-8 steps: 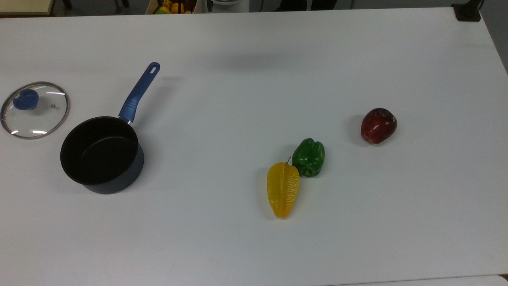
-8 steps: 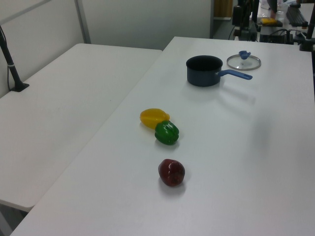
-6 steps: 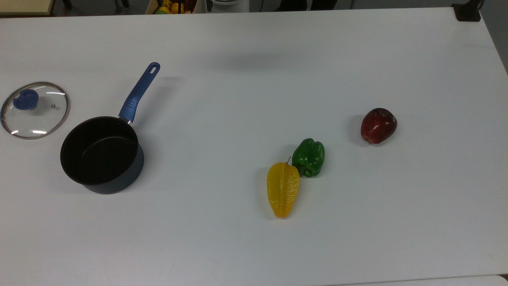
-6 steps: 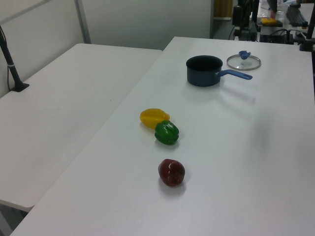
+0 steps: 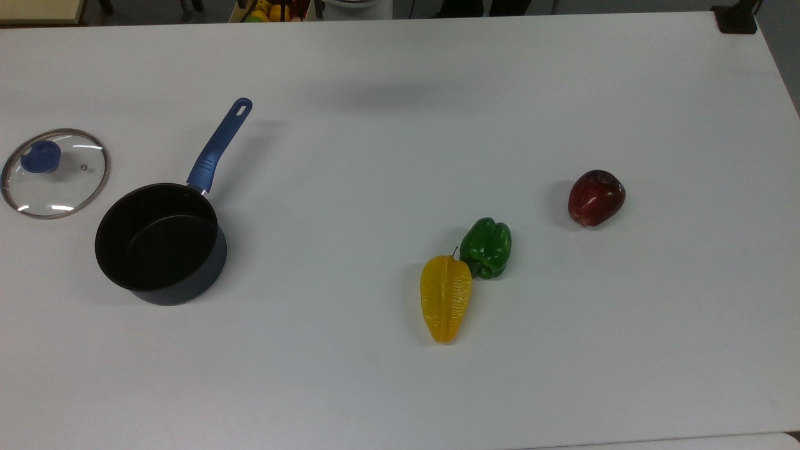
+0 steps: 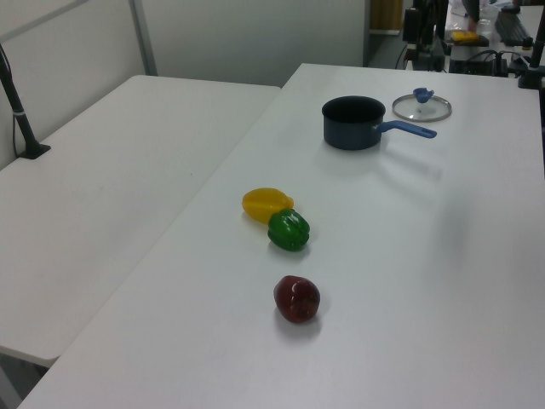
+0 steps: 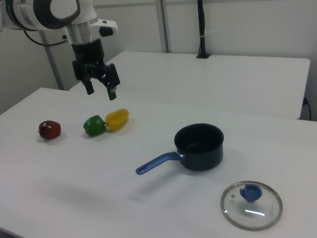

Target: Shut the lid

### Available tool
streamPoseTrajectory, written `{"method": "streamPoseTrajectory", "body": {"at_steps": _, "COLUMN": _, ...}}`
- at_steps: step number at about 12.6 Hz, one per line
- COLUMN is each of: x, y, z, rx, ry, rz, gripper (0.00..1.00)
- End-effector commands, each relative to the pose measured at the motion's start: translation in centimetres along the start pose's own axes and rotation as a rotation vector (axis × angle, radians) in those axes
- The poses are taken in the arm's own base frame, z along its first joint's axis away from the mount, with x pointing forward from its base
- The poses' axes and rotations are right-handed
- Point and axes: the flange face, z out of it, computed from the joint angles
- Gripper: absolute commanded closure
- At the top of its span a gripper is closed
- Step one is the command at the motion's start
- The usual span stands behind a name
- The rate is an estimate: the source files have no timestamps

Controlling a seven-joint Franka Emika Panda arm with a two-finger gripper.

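1. Claw of mine hangs high over the white table, its two fingers spread apart and holding nothing, above the produce at the right view's left.
2. Below it, left to right in the right view: a red apple, a green pepper and a yellow fruit, the last two touching.
3. Farther right in the right view, the dark saucepan stands uncovered, its blue handle pointing left.
4. The lid lies flat on the table near the saucepan, blue knob up, at the right view's lower right.
5. I judge the approach is in hand; next I must cross to the lid, descend and pinch the knob.
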Motion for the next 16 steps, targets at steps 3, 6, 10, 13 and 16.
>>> {"method": "streamPoseTrajectory", "body": {"at_steps": 3, "x": 0.0, "y": 6.2, "z": -1.3, "rx": -0.013, "ry": 0.028, "rz": 0.051, "gripper": 0.0}}
{"method": "streamPoseTrajectory", "body": {"at_steps": 6, "x": 0.9, "y": 11.8, "z": 0.0, "rx": -0.016, "ry": 0.022, "rz": 0.079, "gripper": 0.0}}
{"method": "streamPoseTrajectory", "body": {"at_steps": 10, "x": 3.5, "y": 20.6, "z": 3.6, "rx": -0.042, "ry": 0.11, "rz": 0.193, "gripper": 0.0}}
{"method": "streamPoseTrajectory", "body": {"at_steps": 13, "x": 5.0, "y": 27.3, "z": 7.9, "rx": -0.068, "ry": 0.179, "rz": 0.284, "gripper": 0.0}}
{"method": "streamPoseTrajectory", "body": {"at_steps": 16, "x": 5.8, "y": 31.5, "z": 13.5, "rx": -0.08, "ry": 0.162, "rz": 0.295, "gripper": 0.0}}
